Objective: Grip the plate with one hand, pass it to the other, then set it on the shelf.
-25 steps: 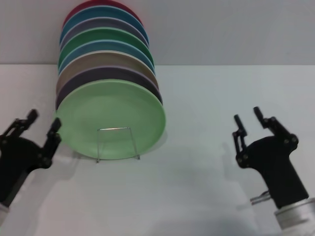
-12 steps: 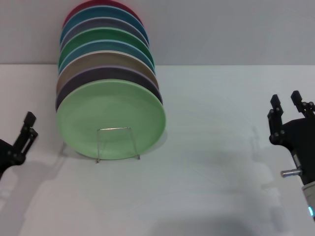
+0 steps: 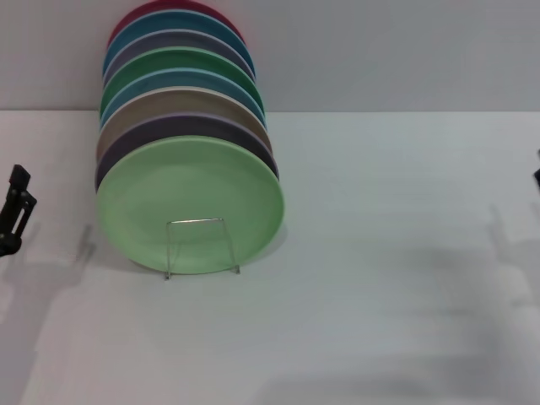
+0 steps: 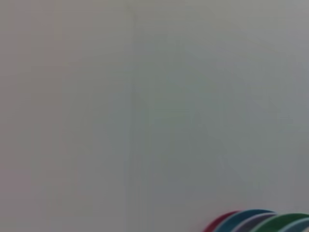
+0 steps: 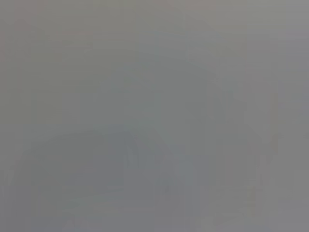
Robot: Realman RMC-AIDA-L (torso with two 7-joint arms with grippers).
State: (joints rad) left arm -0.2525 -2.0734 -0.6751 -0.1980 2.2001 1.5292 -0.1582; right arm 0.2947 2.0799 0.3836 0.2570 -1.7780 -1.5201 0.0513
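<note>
The light pastel-green plate [image 3: 190, 190] stands upright on edge in the head view. It is the front plate of a row held in the silver wire shelf [image 3: 199, 222], whose upright loop crosses its lower face. My left gripper [image 3: 16, 207] shows only as a dark piece at the left edge, well clear of the plate. My right gripper [image 3: 537, 175] shows only as a sliver at the right edge. Neither holds anything that I can see.
Several other plates stand behind the pastel-green one, among them a lilac plate [image 3: 190, 123], a darker green plate [image 3: 181, 61] and a red plate [image 3: 160, 8]. Their top rims show in the left wrist view [image 4: 260, 221]. A grey wall [image 3: 380, 51] rises behind the white table [image 3: 380, 278].
Both arms have drawn outward and away from the rack, the left to the left edge and the right almost out of the picture. The plates and rack have not moved.
</note>
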